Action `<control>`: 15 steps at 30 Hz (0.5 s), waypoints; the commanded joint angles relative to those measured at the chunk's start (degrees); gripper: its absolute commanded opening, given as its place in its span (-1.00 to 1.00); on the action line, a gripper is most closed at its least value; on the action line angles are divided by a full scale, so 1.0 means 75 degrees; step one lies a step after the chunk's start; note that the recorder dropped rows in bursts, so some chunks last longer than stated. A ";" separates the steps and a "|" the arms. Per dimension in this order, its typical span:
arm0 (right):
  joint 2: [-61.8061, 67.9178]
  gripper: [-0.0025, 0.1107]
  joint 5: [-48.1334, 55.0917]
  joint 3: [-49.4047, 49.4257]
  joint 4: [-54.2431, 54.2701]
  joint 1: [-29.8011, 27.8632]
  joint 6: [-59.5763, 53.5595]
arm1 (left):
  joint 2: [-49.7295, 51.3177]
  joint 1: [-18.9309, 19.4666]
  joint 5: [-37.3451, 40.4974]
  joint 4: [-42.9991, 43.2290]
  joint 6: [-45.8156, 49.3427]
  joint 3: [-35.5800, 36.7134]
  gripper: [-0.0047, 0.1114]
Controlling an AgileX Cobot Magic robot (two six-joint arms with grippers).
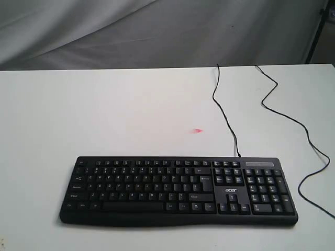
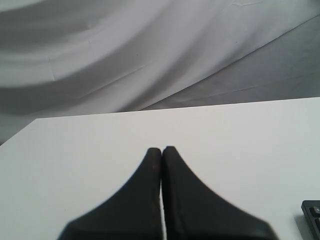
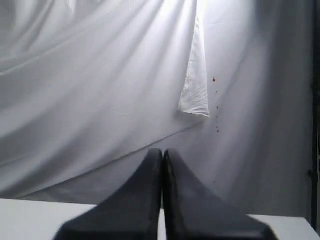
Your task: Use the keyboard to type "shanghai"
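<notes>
The keyboard (image 1: 178, 191) is lying rigid on the bench (image 1: 104, 115), likely wanting fingertip presses; both claws (image 2: 161, 150) (image 3: 162, 152) are sitting closed, empty.

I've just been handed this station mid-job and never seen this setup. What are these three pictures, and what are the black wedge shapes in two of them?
This is a robot with two arms, each ending in a two-finger gripper. The wide picture comes from a camera off the arms: it shows a white table with a black keyboard, its thin cable running away towards the grey cloth backdrop, and a small pink mark. Neither arm appears there. The other two pictures come from cameras on the wrists. The black wedges are the left gripper and the right gripper, each with fingers pressed together, holding nothing. The left one sits over bare table, a keyboard corner at the picture's edge; the right faces mostly the backdrop.
</notes>
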 commanded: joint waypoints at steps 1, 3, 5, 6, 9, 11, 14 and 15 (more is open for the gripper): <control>-0.0043 -0.96 -0.1408 0.0028 -0.0084 -0.0066 -0.0090 | 0.0024 -0.0029 -0.0021 -0.0004 -0.0021 0.0039 -0.91; -0.0043 -0.96 -0.2235 0.0028 -0.0084 -0.0066 -0.0090 | 0.0024 -0.0029 -0.0021 -0.0004 -0.0021 0.0039 -0.91; -0.0043 -0.96 -0.2760 0.0028 -0.0084 -0.0066 -0.0090 | 0.0024 -0.0029 -0.0021 -0.0004 -0.0021 0.0039 -0.91; -0.0043 -0.96 -0.2958 0.0028 -0.0028 -0.0066 -0.0090 | 0.0024 -0.0029 -0.0021 -0.0004 -0.0021 0.0039 -0.91; -0.0043 -0.96 -0.3246 0.0028 -0.0030 -0.0066 -0.0028 | 0.0024 -0.0029 -0.0021 -0.0004 -0.0021 0.0039 -0.91; -0.0043 -0.96 -0.3479 0.0028 -0.0030 -0.0066 0.0484 | 0.0024 -0.0029 -0.0021 -0.0004 -0.0021 0.0039 -0.91; -0.0043 -0.96 -0.3942 0.0028 -0.0030 -0.0066 0.2323 | 0.0024 -0.0029 -0.0021 -0.0004 -0.0021 0.0039 -0.91; -0.0043 -0.96 -0.4137 0.0028 -0.0030 -0.0066 0.2790 | 0.0024 -0.0029 -0.0021 -0.0004 -0.0021 0.0039 -0.91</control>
